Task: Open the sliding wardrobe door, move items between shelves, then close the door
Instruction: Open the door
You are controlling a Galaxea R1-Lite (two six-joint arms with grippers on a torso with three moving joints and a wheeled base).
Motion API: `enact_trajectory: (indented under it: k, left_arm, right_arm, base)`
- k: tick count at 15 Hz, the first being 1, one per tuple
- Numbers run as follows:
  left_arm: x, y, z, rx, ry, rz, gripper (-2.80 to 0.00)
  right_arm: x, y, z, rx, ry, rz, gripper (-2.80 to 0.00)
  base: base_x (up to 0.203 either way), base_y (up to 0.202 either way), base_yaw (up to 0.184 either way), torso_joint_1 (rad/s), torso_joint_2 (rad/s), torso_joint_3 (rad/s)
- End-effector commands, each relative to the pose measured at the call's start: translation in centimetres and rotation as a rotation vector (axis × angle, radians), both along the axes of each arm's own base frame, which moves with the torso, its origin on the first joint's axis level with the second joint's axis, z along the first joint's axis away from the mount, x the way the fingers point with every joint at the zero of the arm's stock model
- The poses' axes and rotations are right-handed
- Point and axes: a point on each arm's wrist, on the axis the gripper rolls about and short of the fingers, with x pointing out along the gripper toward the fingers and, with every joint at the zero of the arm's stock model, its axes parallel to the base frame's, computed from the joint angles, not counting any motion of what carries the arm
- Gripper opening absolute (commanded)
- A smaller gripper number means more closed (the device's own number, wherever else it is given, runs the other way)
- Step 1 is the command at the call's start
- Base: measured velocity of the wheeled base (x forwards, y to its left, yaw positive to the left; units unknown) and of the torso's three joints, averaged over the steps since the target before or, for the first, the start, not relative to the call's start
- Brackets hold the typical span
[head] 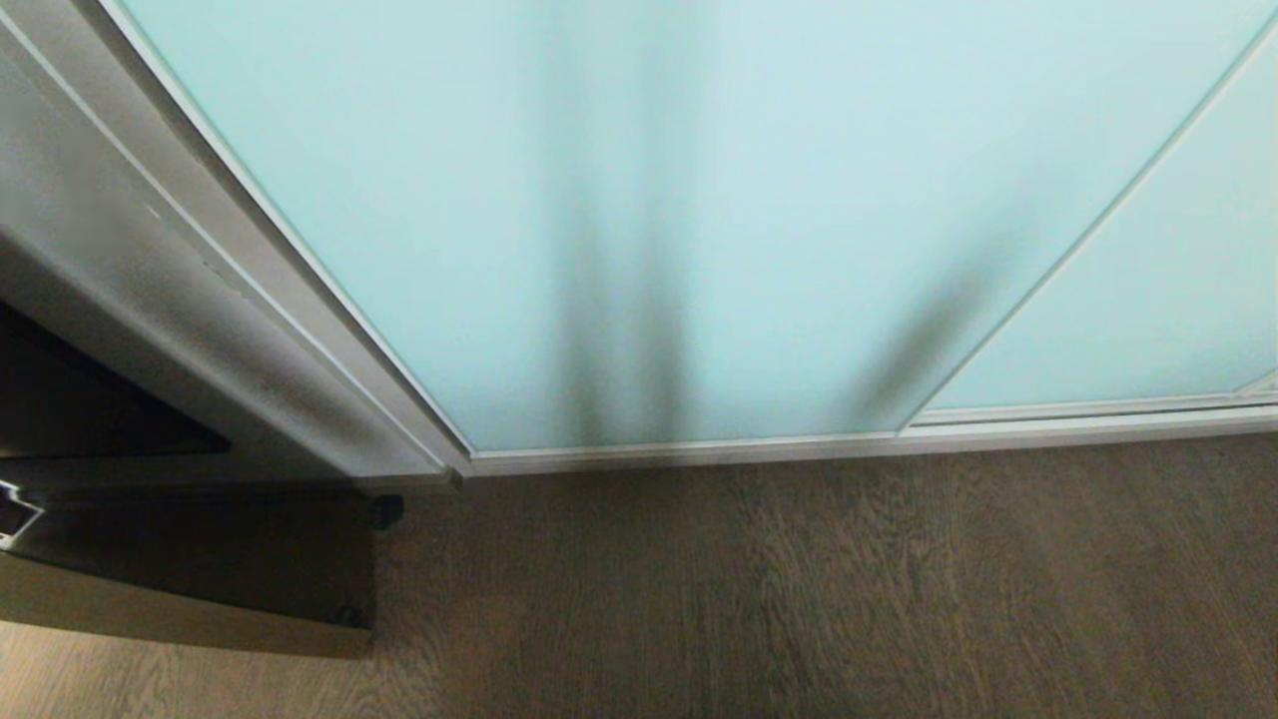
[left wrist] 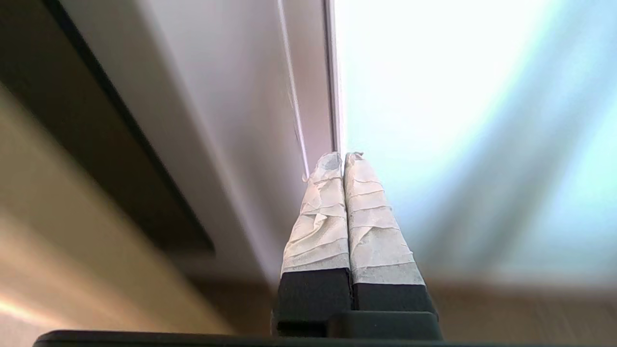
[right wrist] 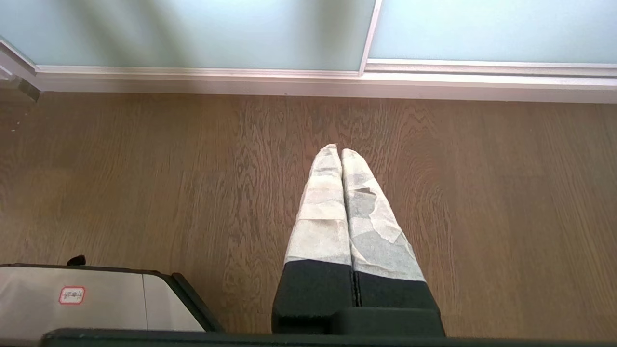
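Observation:
The sliding wardrobe door (head: 639,200) is a frosted pale aqua glass panel in a slim silvery frame, filling the head view and standing closed. Dark blurred shapes show through the glass. Neither arm shows in the head view. In the left wrist view my left gripper (left wrist: 343,156) is shut and empty, its taped tips pointing up at the door's left frame edge (left wrist: 332,72), beside the glass (left wrist: 458,96). My right gripper (right wrist: 339,150) is shut and empty, hanging over the wooden floor in front of the door (right wrist: 193,29). The items and shelves are hidden behind the door.
A white solid side panel (head: 150,270) stands left of the door. A second glass panel (head: 1178,300) overlaps at the right. A dark low unit (head: 200,559) sits on the wooden floor (head: 799,599) at the left. My base corner (right wrist: 96,299) shows in the right wrist view.

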Motion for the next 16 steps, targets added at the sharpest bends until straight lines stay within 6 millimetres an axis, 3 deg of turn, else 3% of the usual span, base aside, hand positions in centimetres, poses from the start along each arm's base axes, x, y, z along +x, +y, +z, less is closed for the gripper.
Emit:
enact_trajectory:
  k: [1, 8, 10, 12, 16]
  left_arm:
    - [6.4, 0.0, 2.8, -0.01, -0.001, 0.032, -2.8]
    - [17.4, 0.3, 6.6, -0.038, -0.216, 0.151, -2.8]
    - [18.9, 0.3, 7.5, -0.045, -0.28, 0.185, -2.8]
    - [19.1, 0.3, 7.9, -0.053, -0.32, 0.192, -2.8]
    - [21.4, 0.3, 7.2, -0.051, -0.305, 0.193, -2.8]
  right_arm:
    - [0.0, 0.0, 0.0, 0.0, -0.001, 0.001, -2.8]
    - [0.0, 0.0, 0.0, 0.0, -0.001, 0.001, -2.8]
    - [0.0, 0.0, 0.0, 0.0, -0.001, 0.001, -2.8]
    - [0.0, 0.0, 0.0, 0.0, -0.001, 0.001, -2.8]
    - [0.0, 0.0, 0.0, 0.0, -0.001, 0.001, -2.8]
  base:
    - [0.0, 0.0, 0.0, 0.0, 0.0, 0.0]
    - [0.0, 0.0, 0.0, 0.0, 0.0, 0.0]
    - [0.0, 0.0, 0.0, 0.0, 0.0, 0.0]
    - [0.0, 0.0, 0.0, 0.0, 0.0, 0.0]
    - [0.0, 0.0, 0.0, 0.0, 0.0, 0.0]
